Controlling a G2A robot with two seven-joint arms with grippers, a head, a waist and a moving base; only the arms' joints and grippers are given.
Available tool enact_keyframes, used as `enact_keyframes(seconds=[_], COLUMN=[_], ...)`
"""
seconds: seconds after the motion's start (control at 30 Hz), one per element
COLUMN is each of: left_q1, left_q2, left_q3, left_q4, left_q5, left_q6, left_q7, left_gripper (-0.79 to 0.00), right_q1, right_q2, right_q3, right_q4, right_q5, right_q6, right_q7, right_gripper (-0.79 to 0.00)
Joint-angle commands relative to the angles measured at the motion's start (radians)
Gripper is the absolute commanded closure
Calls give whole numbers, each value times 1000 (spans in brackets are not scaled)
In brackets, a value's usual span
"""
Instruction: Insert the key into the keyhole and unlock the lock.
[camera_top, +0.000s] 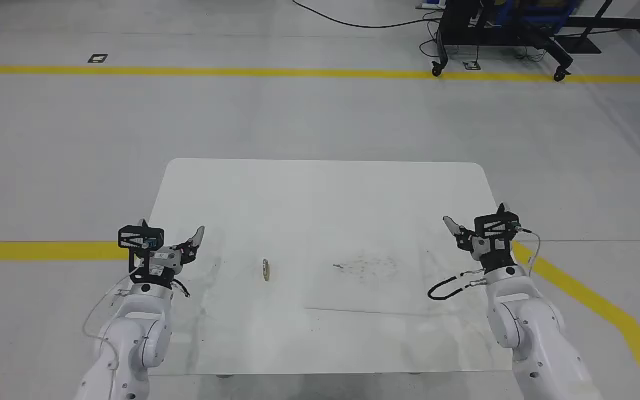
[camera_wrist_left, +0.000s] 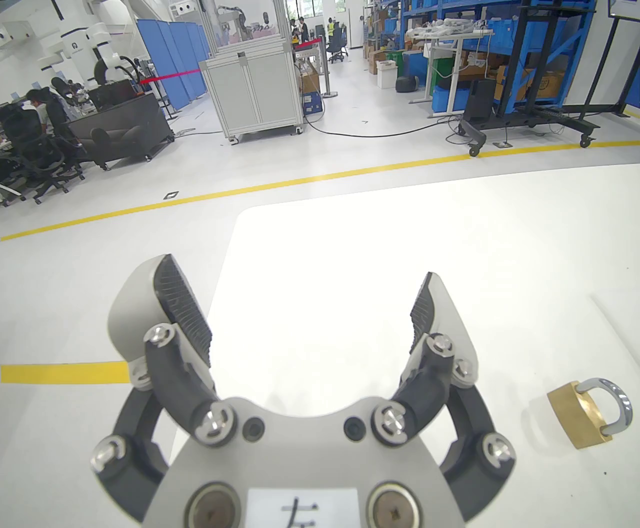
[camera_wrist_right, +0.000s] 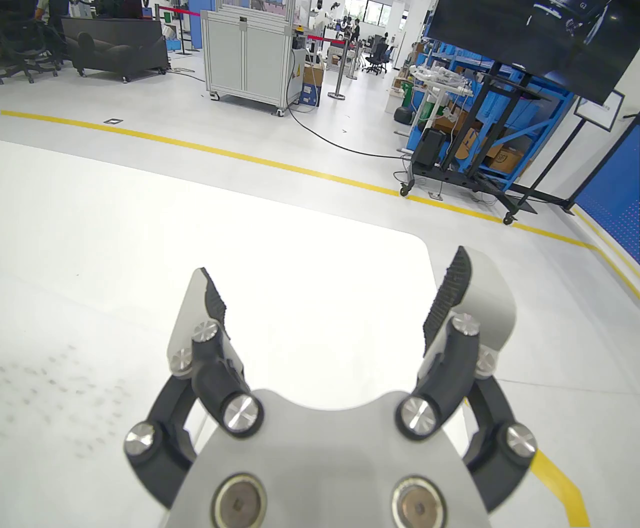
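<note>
A brass padlock with a silver shackle lies on the white table; from above the padlock is a small item a little left of the table's middle. My left gripper hangs over the table's left edge, to the left of the lock, open and empty; in its own wrist view the left gripper holds nothing. My right gripper sits over the right edge, open and empty, as the right gripper shows in its wrist view.
Scuff marks dot the tabletop right of the lock. A thin clear sheet edge lies along the front right area. Yellow floor lines run behind and beside the table; a black wheeled stand is far back.
</note>
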Motion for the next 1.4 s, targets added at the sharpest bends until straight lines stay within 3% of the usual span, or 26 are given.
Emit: enact_keyframes(seconds=[0.0, 0.27, 0.63, 0.83, 1.03, 1.1, 1.13, 1.17, 1.2, 1.3, 1.37], left_q1=[0, 0, 0, 0, 0, 0, 0, 0, 0, 0, 0], left_q2=[0, 0, 0, 0, 0, 0, 0, 0, 0, 0, 0], left_q3=[0, 0, 0, 0, 0, 0, 0, 0, 0, 0, 0], left_q4=[0, 0, 0, 0, 0, 0, 0, 0, 0, 0, 0], left_q5=[0, 0, 0, 0, 0, 0, 0, 0, 0, 0, 0], left_q6=[0, 0, 0, 0, 0, 0, 0, 0, 0, 0, 0], left_q7=[0, 0, 0, 0, 0, 0, 0, 0, 0, 0, 0], left_gripper=[-785, -785, -785, -785, -785, -785, -785, -785, -785, -785, -785], right_q1=[2, 120, 120, 275, 415, 442, 451, 461, 472, 496, 513], right_q2=[0, -2, -2, 8, 12, 14, 14, 14, 15, 10, 5], right_q3=[-7, -167, -167, -268, -360, -387, -401, -414, -423, -466, -482], right_q4=[-1, 21, 21, 182, 329, 350, 361, 371, 384, 401, 425], right_q5=[-1, -46, -46, -40, -172, -228, -236, -250, -275, -325, -328], right_q6=[-13, -269, -269, -749, -964, -998, -1012, -1012, -1006, -967, -939], right_q7=[4, 100, 100, 15, -61, -81, -99, -109, -101, -67, -48], right_gripper=[-785, -785, -785, -785, -785, -773, -693, -690, -653, -659, -594])
